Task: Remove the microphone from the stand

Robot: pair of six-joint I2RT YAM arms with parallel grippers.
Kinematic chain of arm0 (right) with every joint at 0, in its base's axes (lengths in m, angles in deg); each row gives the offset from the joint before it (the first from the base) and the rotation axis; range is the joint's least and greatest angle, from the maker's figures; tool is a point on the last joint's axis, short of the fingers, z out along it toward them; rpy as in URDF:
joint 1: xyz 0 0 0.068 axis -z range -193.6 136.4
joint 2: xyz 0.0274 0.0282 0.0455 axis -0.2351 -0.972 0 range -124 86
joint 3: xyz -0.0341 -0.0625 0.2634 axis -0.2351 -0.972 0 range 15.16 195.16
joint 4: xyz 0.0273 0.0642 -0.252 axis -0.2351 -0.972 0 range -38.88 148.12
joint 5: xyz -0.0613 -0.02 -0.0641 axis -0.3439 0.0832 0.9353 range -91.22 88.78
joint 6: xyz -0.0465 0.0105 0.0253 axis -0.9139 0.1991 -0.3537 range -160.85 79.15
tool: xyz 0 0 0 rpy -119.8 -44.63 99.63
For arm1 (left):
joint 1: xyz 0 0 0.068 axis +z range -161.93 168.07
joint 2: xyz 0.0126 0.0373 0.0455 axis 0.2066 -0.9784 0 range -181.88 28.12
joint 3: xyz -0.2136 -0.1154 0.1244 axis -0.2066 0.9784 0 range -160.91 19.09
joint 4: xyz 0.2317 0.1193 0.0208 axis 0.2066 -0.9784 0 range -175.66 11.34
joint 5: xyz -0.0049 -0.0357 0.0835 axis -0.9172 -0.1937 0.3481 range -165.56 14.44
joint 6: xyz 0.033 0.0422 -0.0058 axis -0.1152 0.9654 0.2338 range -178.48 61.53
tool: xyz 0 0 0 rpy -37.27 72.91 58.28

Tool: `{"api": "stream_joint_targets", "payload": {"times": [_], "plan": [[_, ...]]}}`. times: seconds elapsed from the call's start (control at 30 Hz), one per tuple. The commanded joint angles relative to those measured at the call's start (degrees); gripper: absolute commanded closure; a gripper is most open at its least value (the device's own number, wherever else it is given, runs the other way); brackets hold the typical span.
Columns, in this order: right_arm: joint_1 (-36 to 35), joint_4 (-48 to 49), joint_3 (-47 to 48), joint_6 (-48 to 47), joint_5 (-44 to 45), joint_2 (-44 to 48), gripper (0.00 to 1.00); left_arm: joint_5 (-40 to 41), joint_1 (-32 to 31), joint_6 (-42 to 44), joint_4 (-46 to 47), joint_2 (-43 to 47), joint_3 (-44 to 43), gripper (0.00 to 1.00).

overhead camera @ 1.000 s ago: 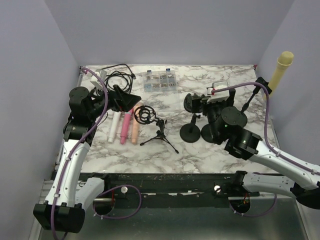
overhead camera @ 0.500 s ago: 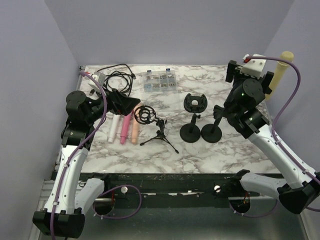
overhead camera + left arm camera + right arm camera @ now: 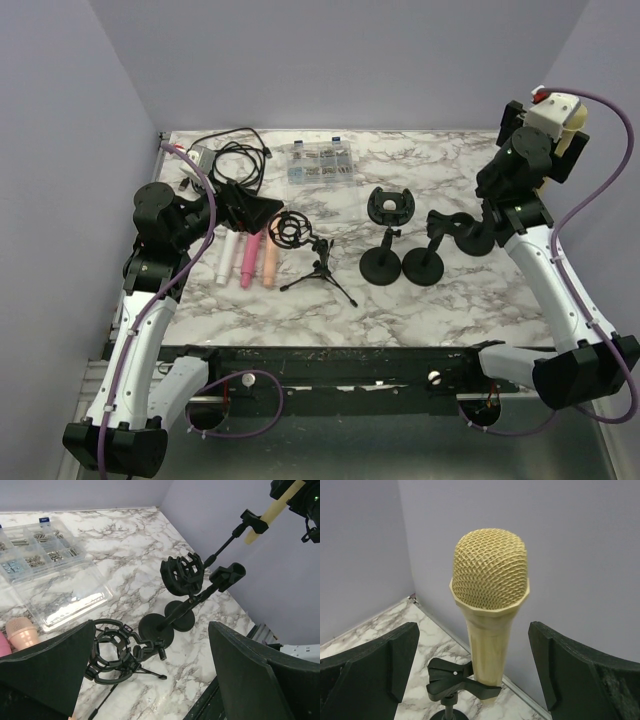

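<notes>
the yellow microphone (image 3: 490, 575) is held in the stand clip (image 3: 457, 682) at 2 o'clock, between the open fingers (image 3: 375, 665) of the right gripper (image 3: 472, 630). its body is best gripped above the clip and lifted straight. the left gripper (image 3: 152, 630) is seen open, empty.

microphone (image 3: 489, 580): pale yellow, mesh head up, upright, held in the stand.
stand (image 3: 456, 681): black, gripping the handle low, at right side of tabletop (image 3: 432, 640).
</notes>
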Motion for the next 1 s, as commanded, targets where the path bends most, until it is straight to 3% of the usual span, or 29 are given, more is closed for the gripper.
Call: {"api": "stream_joint_targets", "payload": {"times": [0.0, 0.27, 0.37, 0.6, 0.87, 0.97], "plan": [[3.58, -6.07, 3.25, 6.22, -7.68, -2.23, 0.0, -2.5, -0.18, 0.49, 0.73, 0.18, 0.61, 0.02], [7.0, -5.95, 4.89, 6.6, -7.16, -7.52, 0.01, -2.5, -0.27, 0.58, 0.62, 0.13, 0.83, 0.02], [8.01, -4.8, 4.12, 5.97, -7.68, -7.64, 0.09, -2.66, -0.43, 0.67, 0.79, 0.08, 0.72, 0.02], [8.96, 0.23, -0.04, 2.01, -8.87, -7.22, 0.17, -3.58, -0.79, 0.36, 1.56, -0.26, 0.9, 0.02], [9.45, 3.7, -4.4, 0.55, -13.41, -5.01, 0.6, -0.39, -1.59, -6.33, 7.55, -0.68, 3.12, 0.01], [9.45, 1.95, -4.79, 0.28, -14.21, -3.47, 0.86, -3.52, -1.91, -7.51, 11.78, -1.39, 4.63, 0.01]]}}
